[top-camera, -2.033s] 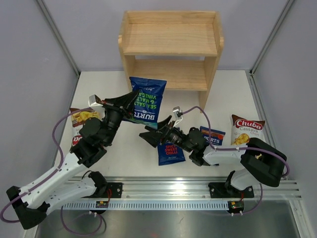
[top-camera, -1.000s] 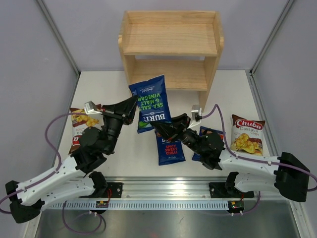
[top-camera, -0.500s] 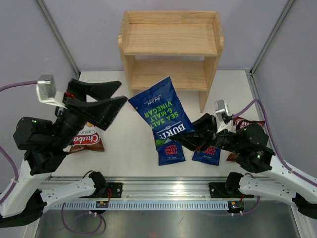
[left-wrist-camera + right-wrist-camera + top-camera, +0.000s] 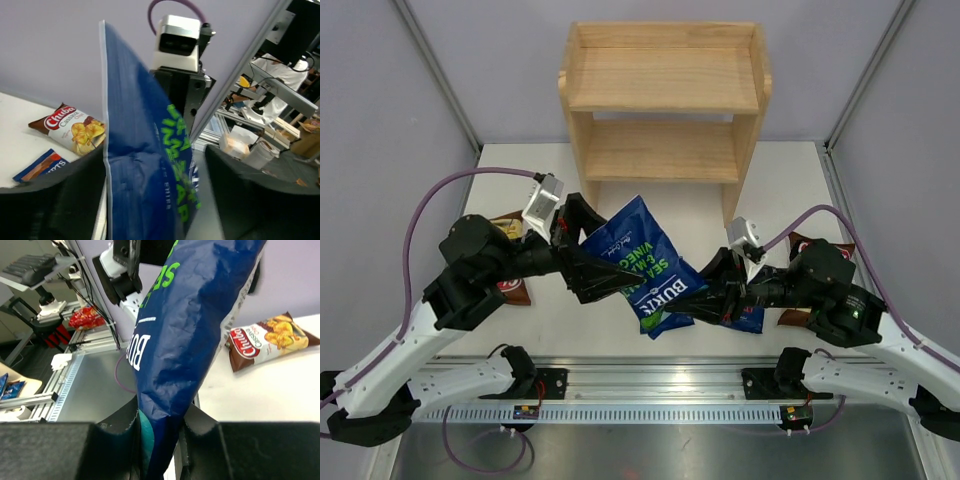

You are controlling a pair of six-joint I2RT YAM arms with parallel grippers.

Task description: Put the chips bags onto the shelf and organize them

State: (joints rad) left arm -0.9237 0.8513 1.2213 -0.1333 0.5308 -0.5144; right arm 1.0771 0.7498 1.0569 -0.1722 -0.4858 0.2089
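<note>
A dark blue, green-lettered BURTS chips bag [image 4: 642, 262] hangs tilted above the table in front of the shelf [image 4: 665, 95]. My right gripper [image 4: 708, 300] is shut on its lower end; the right wrist view shows the bag [image 4: 190, 335] pinched between the jaws [image 4: 160, 432]. My left gripper [image 4: 592, 272] is open, its fingers standing either side of the bag's upper end [image 4: 145, 165] with a gap on the right. A brown Chuba bag [image 4: 510, 288] lies partly under the left arm. Another Chuba bag [image 4: 70, 131] and an orange-topped BURTS bag [image 4: 42, 165] lie on the right.
The two-tier wooden shelf stands at the back centre, both tiers bare. A grey wall panel [image 4: 380, 120] and metal frame posts close in the table's left and right sides. The rail [image 4: 650, 385] with the arm bases runs along the near edge.
The left gripper let go of the bag, swung away wide open, then came back to straddle its upper end, jaws narrower. The right gripper closed on the bag; the bag tilted lower and nearer.
</note>
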